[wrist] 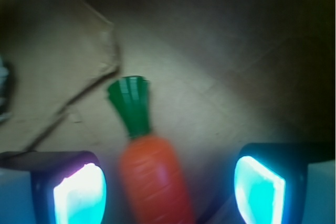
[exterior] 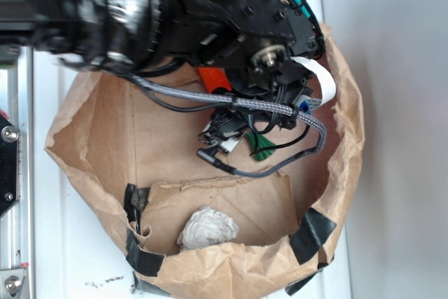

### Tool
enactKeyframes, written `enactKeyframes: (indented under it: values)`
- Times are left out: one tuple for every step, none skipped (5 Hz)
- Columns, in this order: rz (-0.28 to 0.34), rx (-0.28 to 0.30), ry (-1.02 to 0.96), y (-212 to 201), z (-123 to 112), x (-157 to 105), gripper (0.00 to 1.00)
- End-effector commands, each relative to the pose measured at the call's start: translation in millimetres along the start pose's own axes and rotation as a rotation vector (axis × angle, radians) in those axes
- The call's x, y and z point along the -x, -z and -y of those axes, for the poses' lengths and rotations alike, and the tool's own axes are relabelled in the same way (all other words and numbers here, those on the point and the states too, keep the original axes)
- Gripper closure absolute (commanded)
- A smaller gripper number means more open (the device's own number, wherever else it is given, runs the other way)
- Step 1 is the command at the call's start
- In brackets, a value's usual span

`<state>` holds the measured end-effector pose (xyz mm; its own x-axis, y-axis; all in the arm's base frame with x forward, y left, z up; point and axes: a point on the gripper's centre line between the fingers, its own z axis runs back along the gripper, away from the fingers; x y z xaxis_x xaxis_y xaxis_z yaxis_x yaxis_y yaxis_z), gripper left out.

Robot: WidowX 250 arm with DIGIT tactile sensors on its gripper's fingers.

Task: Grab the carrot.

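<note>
Hand (wrist: 169, 190) with fingers (wrist: 80, 195) spread apart either side of the orange toy carrot (wrist: 155, 179), lying on the brown paper bag (exterior: 98, 131), green stem pointing away.

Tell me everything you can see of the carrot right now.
The carrot is a glossy bright-orange toy, plastic by its look, with faint ridges and a dark-green ribbed stem. It lies on the brown paper floor of the torn bag, stem pointing away from the wrist camera. It sits between the fingers of the open hand, nearer the left one; contact can't be confirmed. In the exterior view, the arm hides most of it.
</note>
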<state>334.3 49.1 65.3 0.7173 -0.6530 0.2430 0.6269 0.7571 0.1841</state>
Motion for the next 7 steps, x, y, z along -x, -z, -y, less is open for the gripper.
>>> enactKeyframes:
  values:
    - [-0.034,-0.084,0.063,18.4,1.2,-1.7,0.0]
    - [-0.052,-0.075,0.094,24.4,3.6,9.4,0.0]
    - [-0.041,-0.059,0.115,25.7,-2.9,2.5,0.0]
    - [-0.027,-0.074,0.107,22.0,1.1,5.4,1.0]
    - [-0.016,-0.06,0.102,7.6,3.4,5.8,1.0]
    - [0.028,-0.055,0.093,-5.5,0.3,5.2,1.0]
    - [0.12,-0.044,0.066,-42.0,-3.9,3.7,1.0]
